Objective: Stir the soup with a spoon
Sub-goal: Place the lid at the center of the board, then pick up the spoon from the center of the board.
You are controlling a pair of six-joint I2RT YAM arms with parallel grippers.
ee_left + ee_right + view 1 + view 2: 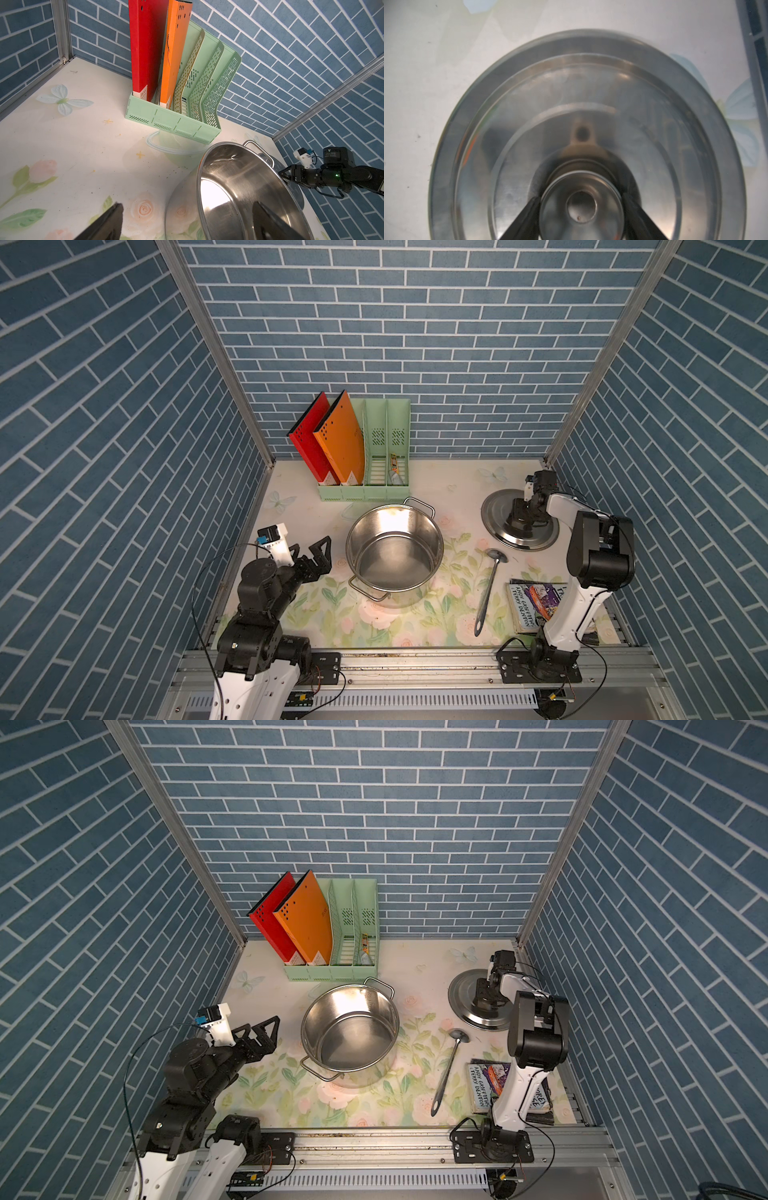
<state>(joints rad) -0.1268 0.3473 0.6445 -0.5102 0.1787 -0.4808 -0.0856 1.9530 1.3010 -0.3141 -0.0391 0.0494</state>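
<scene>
Your left fingers [322, 549] stand spread wide and hold nothing, just beside the pot [390, 526]. Your right fingers [639, 218] are half closed, pressed on both sides of the knob [560, 199] of the lid [496, 510]. The spoon [488, 589] lies flat on the tabletop [436, 477], touched by neither: near the right fingers, bowl end toward them, and across the pot from the left fingers.

Bright overhead light, glare inside pot [392, 526], lid [571, 93] blurred in right wrist view, edges bowed

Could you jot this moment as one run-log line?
right gripper: shut on lid | left gripper: open beside pot | spoon: lying on table, untouched
</scene>
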